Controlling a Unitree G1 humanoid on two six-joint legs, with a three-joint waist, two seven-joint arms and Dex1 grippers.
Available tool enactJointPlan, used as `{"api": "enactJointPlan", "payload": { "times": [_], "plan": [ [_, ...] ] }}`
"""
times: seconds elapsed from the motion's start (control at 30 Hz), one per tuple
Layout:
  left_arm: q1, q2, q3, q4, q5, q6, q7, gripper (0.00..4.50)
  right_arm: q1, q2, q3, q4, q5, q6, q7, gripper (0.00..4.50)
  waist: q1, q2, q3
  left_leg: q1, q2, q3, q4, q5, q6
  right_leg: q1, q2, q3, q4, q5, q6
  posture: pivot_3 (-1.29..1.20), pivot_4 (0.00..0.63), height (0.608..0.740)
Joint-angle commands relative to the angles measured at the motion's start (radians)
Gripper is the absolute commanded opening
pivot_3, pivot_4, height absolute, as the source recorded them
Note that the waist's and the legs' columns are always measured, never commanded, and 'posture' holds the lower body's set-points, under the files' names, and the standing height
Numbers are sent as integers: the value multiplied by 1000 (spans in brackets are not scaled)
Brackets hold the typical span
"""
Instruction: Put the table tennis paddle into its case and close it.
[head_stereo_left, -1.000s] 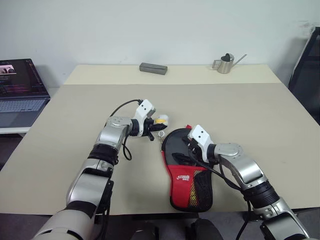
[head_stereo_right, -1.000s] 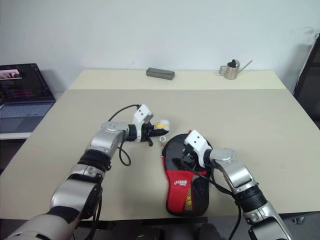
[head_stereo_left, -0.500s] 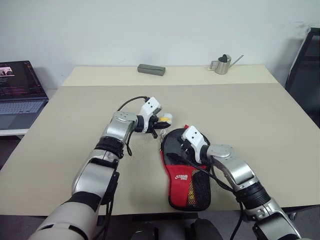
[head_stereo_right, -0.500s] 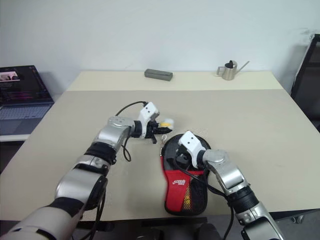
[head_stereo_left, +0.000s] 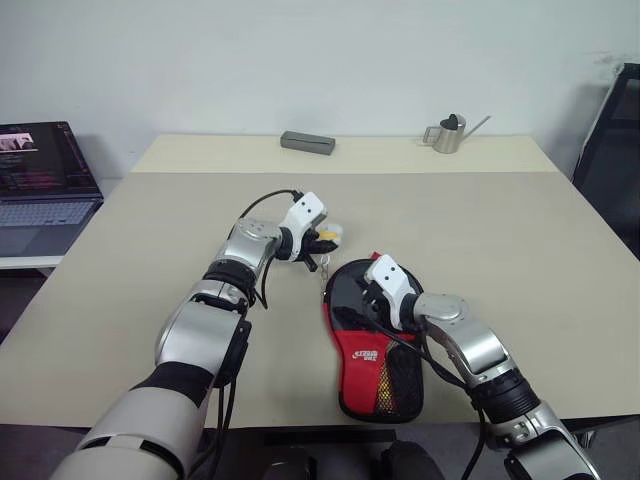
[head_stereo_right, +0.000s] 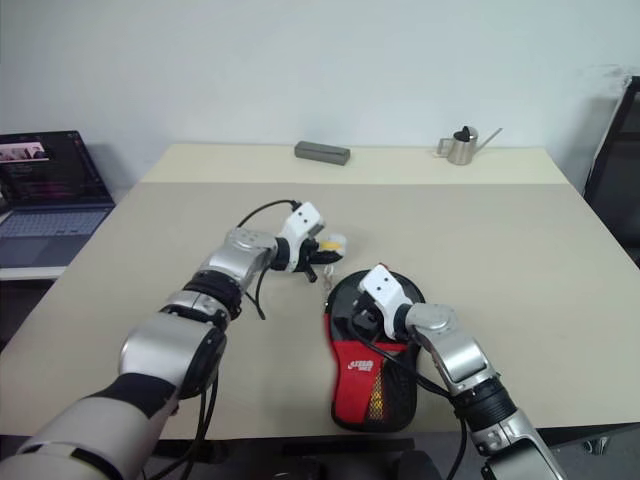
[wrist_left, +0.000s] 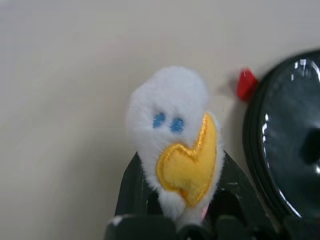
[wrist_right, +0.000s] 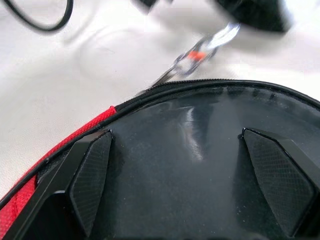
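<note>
Black-and-red paddle case (head_stereo_left: 375, 345) flat on the beige table (head_stereo_left: 520, 240), near the front edge, round end toward the far side, red panel with white lettering and a mesh pocket toward the near side. Glossy black cover on the round end of the case, ringed by the zipper rim; table tennis paddle not in view, so cannot tell whether it is in. Left gripper (wrist_left: 175, 202) clamped tight on the small white plush charm (wrist_left: 177, 145) with blue eyes and a yellow beak, just beyond the round end's left rim, charm poking up between the black fingers. Silver chain (wrist_right: 197, 60) running from the charm to the zipper rim. Small red tab (wrist_left: 246, 83) at the rim beside the charm. Right gripper (wrist_right: 192, 185) spread wide, both black fingertips (wrist_right: 90, 180) set over the case's black cover at the round end, apparently touching it but gripping nothing. Far edge of the table: grey rectangular block (head_stereo_left: 307, 142) and a small metal watering can (head_stereo_left: 448, 132), well apart from the case. Open laptop (head_stereo_left: 40, 190) on a lower surface off the table's left side.
</note>
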Motion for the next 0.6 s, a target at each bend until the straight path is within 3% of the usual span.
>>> {"api": "enactJointPlan", "payload": {
  "times": [0.03,0.37,0.6],
  "plan": [
    [-36,11,27,-7,-11,-24,-5,485,97,-36,41,164,-38,57,7,4500,3,1,-2,1,0,0,0,0,0,1,0,0,0,0,0,0,150,740],
    [-72,-56,32,63,25,-77,140,485,96,-1,46,172,-41,68,-13,4500,11,0,-6,14,0,-2,-2,-2,-2,13,0,-2,-4,-3,5,0,150,740],
    [-93,-124,26,105,65,-103,274,485,122,5,51,143,-40,91,-30,4500,10,0,-7,15,0,-2,-2,-2,-2,14,1,-2,-4,-3,5,0,150,740]
  ]
}}
